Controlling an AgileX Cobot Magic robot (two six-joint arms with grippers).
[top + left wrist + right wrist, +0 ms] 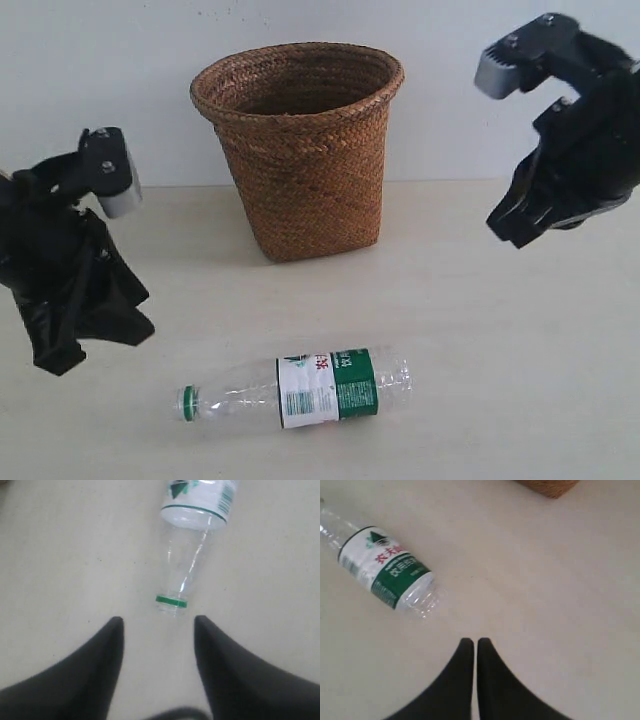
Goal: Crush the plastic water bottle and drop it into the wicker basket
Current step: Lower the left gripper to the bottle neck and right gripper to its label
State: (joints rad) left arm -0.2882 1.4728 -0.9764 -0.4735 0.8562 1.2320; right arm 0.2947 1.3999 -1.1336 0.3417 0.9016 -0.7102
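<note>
The plastic water bottle (pixel 300 390) lies flat on the table near the front, green cap to the left, uncrushed. The wicker basket (pixel 300 150) stands upright behind it at the back centre. My left gripper (pixel 85 345) hangs low at the left, open, its fingers spread. In the left wrist view the bottle (pixel 192 545) points its capped neck toward the empty gap of that gripper (pixel 159 622). High at the right, my right gripper (pixel 505 225) is shut and holds nothing. In the right wrist view the right gripper (pixel 472 642) hovers apart from the bottle's base end (pixel 395 575).
The pale table (pixel 500 380) runs back to a white wall. A corner of the basket's base (pixel 547 486) shows at the edge of the right wrist view.
</note>
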